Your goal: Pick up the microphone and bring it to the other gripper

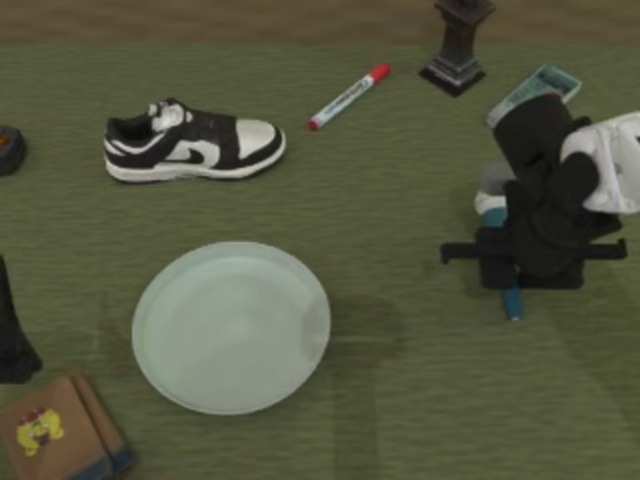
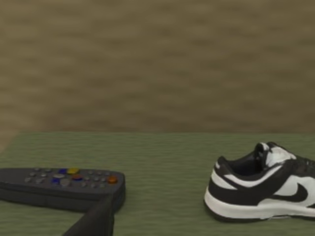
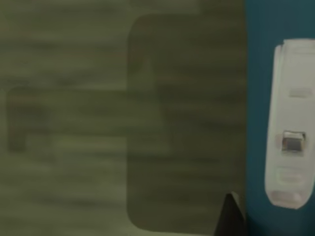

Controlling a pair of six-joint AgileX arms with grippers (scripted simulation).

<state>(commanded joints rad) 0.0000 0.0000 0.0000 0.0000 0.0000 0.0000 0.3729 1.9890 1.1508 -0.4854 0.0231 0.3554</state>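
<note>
Top view shows the right gripper low over the microphone, right of the plate; whether it pinches, I cannot tell.

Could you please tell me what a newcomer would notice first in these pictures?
Probably the black-and-white sneaker at the top view's upper left, and the pale round glass plate below it. On the right, the right arm's end effector sits over the teal-handled toy microphone; the right wrist view shows its teal handle and white switch strip up close.
</note>
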